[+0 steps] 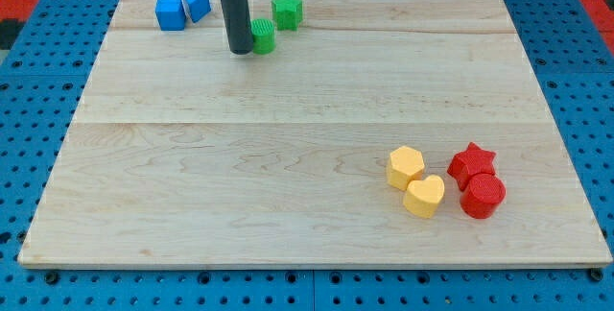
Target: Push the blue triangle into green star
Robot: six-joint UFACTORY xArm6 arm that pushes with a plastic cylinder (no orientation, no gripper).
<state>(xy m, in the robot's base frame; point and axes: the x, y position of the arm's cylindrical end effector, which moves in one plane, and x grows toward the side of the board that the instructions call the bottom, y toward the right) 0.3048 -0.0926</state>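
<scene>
The blue triangle lies near the view's top left, touching a blue cube on its left. The green star lies to the right of it near the top edge. A green round block sits just below and left of the star. My tip stands on the board between the blue pair and the green pair, right against the green round block's left side, below and right of the blue triangle. The rod hides part of the green round block.
At the view's lower right sit a yellow hexagon, a yellow heart, a red star and a red round block, close together. The wooden board lies on a blue pegboard.
</scene>
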